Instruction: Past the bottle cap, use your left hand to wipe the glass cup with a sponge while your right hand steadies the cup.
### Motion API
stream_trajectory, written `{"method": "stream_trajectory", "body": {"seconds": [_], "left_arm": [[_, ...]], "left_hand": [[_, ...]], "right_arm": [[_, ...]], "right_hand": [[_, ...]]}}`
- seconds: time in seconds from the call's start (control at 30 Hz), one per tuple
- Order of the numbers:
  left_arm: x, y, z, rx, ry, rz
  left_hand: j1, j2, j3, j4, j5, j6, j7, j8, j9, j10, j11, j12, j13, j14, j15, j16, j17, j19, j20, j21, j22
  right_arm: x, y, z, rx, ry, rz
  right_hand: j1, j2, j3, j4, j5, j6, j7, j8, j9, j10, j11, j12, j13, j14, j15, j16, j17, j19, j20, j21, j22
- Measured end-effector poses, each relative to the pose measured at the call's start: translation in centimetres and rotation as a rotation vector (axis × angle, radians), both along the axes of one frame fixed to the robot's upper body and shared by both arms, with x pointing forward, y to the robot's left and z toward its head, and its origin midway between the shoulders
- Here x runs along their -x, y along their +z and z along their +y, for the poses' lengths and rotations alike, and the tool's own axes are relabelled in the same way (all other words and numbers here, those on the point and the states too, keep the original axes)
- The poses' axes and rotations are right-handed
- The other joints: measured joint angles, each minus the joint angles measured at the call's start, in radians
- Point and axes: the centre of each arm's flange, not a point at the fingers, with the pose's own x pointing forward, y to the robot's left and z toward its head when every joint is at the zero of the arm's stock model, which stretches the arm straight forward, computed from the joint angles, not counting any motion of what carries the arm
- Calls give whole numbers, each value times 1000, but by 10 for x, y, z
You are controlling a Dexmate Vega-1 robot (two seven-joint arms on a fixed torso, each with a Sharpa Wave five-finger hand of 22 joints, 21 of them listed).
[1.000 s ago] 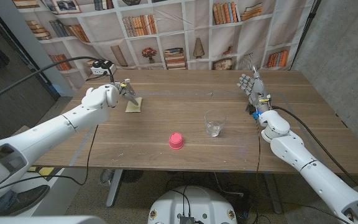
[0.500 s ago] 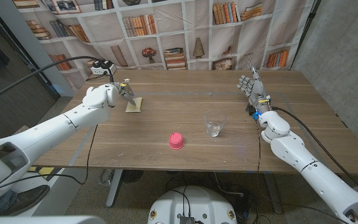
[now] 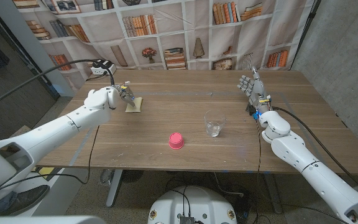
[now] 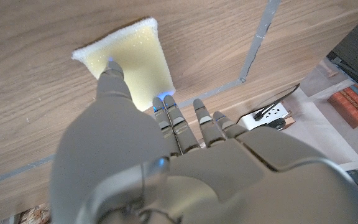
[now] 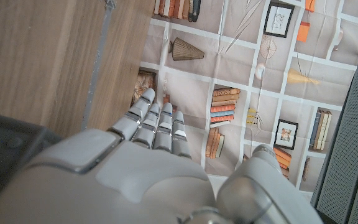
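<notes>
Left hand (image 3: 118,93) is right over the yellow sponge (image 3: 133,104) at the table's far left, fingers spread, one fingertip (image 4: 112,67) over it, not gripping. Right hand (image 3: 251,86) stands open at far right. Glass cup (image 3: 214,123) sits mid-table, just past the pink bottle cap (image 3: 176,140).

Between the sponge (image 3: 133,104) and the glass cup (image 3: 214,123) lies bare tabletop (image 3: 173,102); the pink bottle cap (image 3: 176,140) stands nearer the front edge, beside the cup, apart from it.
</notes>
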Motion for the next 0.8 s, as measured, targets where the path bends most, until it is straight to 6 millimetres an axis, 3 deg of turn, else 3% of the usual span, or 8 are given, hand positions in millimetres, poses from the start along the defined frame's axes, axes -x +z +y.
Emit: {"method": "stream_trajectory", "body": {"seconds": [0.2, 0.4, 0.57, 0.8], "left_arm": [[-5, -4, 0, 4, -5, 2], [-9, -7, 0, 19, -10, -8], [-10, -12, 0, 25, -9, -14], [-11, -16, -1, 33, -9, -38]], "left_hand": [[25, 25, 8, -6, -11, 63, -10, 19, -1, 54, -9, 11, 0, 22, 0, 5, 0, 4, 3, 7, 0], [91, 54, 28, -6, -59, 231, -38, 69, -6, 221, -18, 29, 4, 79, -1, 5, -5, 31, -24, 7, 0], [127, 74, 36, -3, -93, 348, -38, 104, -6, 326, -19, 32, 9, 128, -3, 10, -2, 51, -43, 7, 0], [161, 87, 51, 4, -125, 462, -34, 154, -6, 451, -17, 36, 12, 198, -7, 13, -2, 86, -43, 15, 0]], "right_arm": [[1, 1, 1, 1, -2, -2], [2, 1, 2, 3, -4, -4], [3, 1, 2, 4, -4, -6], [3, 2, 3, 1, -3, -14]], "right_hand": [[0, 0, 0, 0, 0, 4, -4, 0, 0, 0, 0, 0, 0, 4, 4, 0, 0, 0, 0, -5, 0], [0, 0, -4, 4, 0, 4, -4, 0, 0, 0, 0, 0, 0, 4, 3, 0, 0, 4, 4, -5, 0], [0, 0, -4, 4, 0, 4, -4, 0, 0, 0, 0, 0, 0, 4, 3, 0, 0, 7, 7, -5, 0], [4, 4, -4, 4, 0, 4, -4, 0, 0, 0, 0, 0, 0, 4, 3, 0, 0, 7, 7, -5, 0]]}}
